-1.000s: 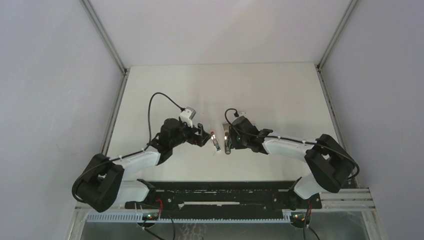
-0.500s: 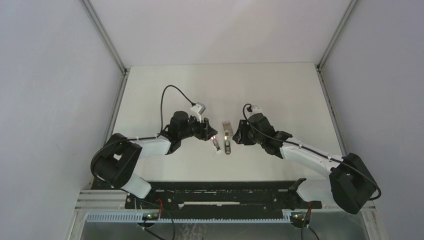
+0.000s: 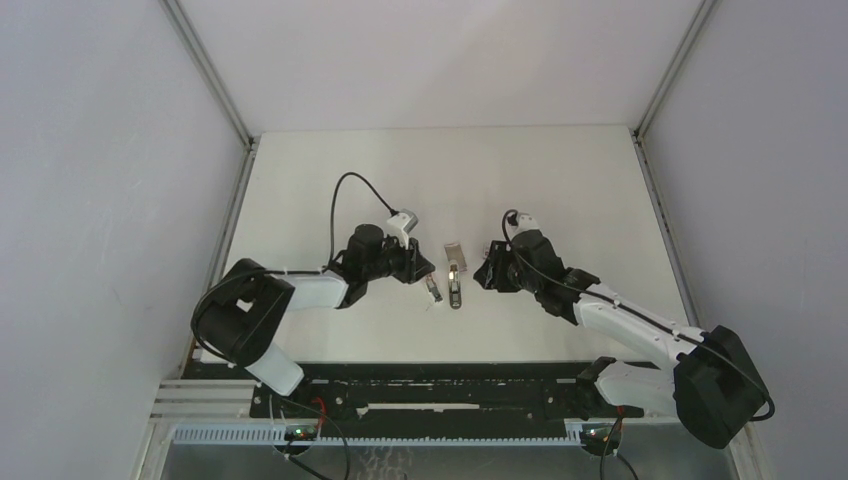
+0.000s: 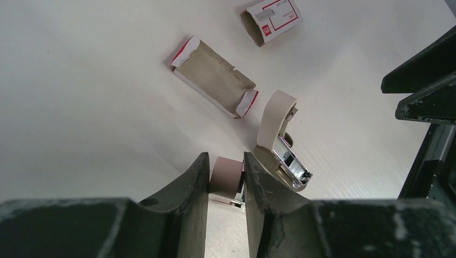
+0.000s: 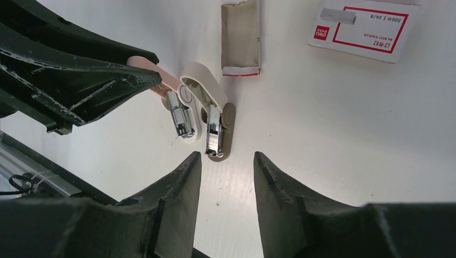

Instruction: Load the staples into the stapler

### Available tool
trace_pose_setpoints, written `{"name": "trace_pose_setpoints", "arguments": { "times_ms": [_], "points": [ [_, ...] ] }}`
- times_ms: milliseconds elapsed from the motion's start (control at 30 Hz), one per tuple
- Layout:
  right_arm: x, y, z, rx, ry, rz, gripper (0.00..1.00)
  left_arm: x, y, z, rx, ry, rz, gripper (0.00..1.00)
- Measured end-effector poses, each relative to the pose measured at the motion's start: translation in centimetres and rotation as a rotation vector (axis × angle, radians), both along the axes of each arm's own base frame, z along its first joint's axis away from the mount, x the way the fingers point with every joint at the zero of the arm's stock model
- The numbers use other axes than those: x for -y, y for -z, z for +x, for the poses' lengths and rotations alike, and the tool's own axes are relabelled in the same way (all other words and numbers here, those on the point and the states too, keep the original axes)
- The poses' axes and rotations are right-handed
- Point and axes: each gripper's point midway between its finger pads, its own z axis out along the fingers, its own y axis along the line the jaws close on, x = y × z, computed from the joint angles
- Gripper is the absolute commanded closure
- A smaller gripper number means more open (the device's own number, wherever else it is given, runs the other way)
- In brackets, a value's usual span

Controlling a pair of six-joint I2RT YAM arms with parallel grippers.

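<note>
Left gripper (image 4: 226,163) pinches the pink end of the stapler (image 4: 225,181) at mid-desk, metal channel showing; right gripper (image 5: 227,157) hangs spread, empty, nearby. Step judged: bracing the stapler. Next, a fine pinch on the staples (image 5: 336,16) atop their box (image 5: 371,29) toward the far edge.

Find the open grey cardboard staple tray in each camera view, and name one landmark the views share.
Top external: staple tray at mid-table, just beyond the pink stapler.
Left wrist: upper middle, lying diagonally.
Right wrist: top centre.
Shared landmark: the pink stapler, held in the left gripper.
</note>
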Motion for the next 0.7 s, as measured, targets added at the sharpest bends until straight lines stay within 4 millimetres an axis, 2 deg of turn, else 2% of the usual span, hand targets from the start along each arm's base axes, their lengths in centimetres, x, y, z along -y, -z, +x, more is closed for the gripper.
{"name": "trace_pose_setpoints", "arguments": {
  "times_ms": [267, 500, 700],
  "points": [
    [0.3, 0.5, -0.3, -0.012, 0.000, -0.005, 0.60, -0.5, -0.2, 0.4, 0.082, -0.062, 0.069, 0.87],
    [-0.1, 0.0, -0.5, 0.013, -0.020, 0.000, 0.60, -3.2, -1.0, -0.6, 0.227, -0.210, 0.179, 0.88],
    [-1.7, -0.1, -0.9, 0.032, -0.065, 0.015, 0.61, -4.3, -0.9, -1.4, 0.325, -0.310, 0.298, 0.89]
  ]
}}
